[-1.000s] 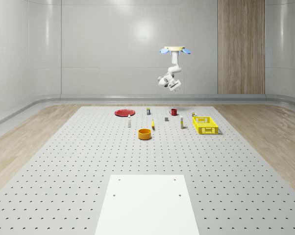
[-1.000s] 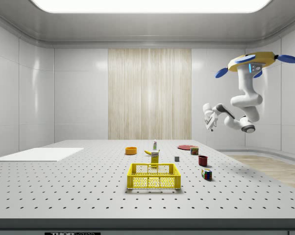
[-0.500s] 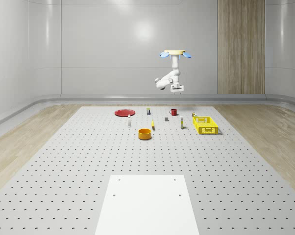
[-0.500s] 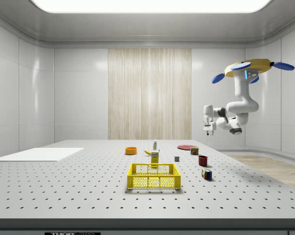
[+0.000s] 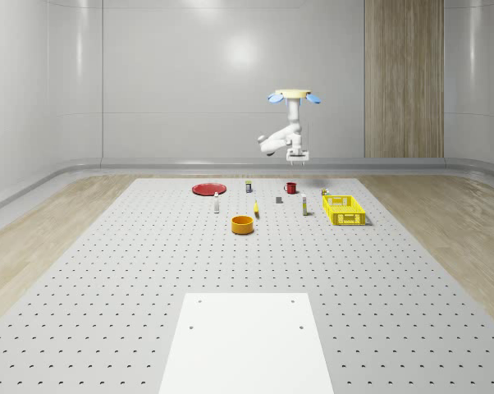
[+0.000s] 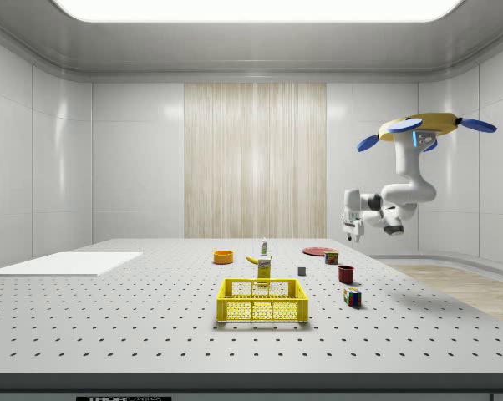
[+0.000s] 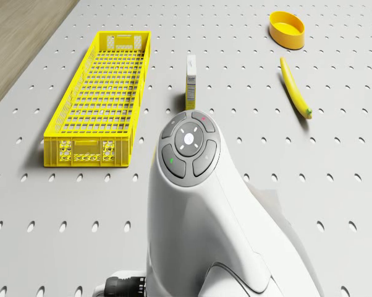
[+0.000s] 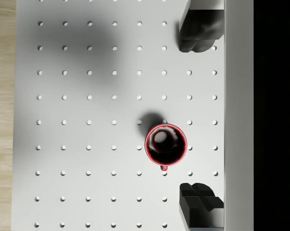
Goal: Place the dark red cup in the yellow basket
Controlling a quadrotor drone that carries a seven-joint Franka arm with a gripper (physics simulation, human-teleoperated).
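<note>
My hand [image 8: 199, 115] hangs spread wide and empty, pointing straight down under the hovering drone [image 6: 419, 129]. The red cup [image 8: 165, 144] stands upright on the desk [image 8: 87, 120] well below, slightly off centre between the fingers [image 8: 198, 202]. The yellow basket [image 5: 345, 210] sits well apart.

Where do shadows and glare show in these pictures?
Wrist view: a soft dark shadow lies on the perforated white table beside the upright dark red cup. Side view: the bright ceiling light panel washes out. Whole-scene view: glare on the back wall.
</note>
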